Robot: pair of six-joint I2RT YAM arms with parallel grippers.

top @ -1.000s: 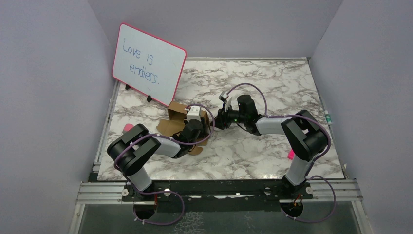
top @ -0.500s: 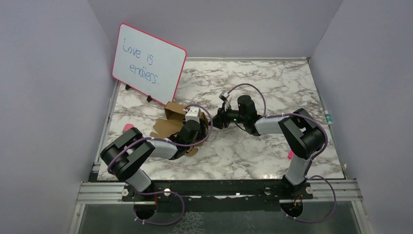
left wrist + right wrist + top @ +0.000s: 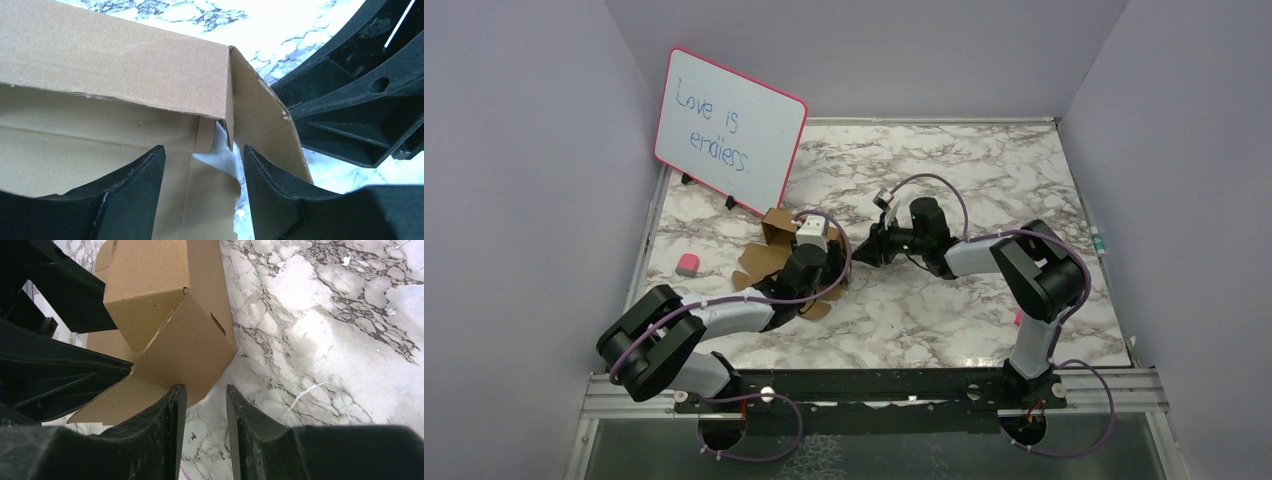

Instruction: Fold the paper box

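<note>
— Left pincer [image 3: 202, 155]: moved farther over paper box [image 3: 761, 262], spread wider. Right pincer [image 3: 205, 387]: narrowly parted, empty.
— I log box left-centre on desk [image 3: 984, 170]; two walls raised, remaining flaps unfolded.

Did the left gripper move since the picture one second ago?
Yes. In the top view the left gripper has risen a little above the paper box.

A pink-framed whiteboard [image 3: 730, 127] and small pink block [image 3: 688, 265] sit on the marble table [image 3: 984, 170].
</note>
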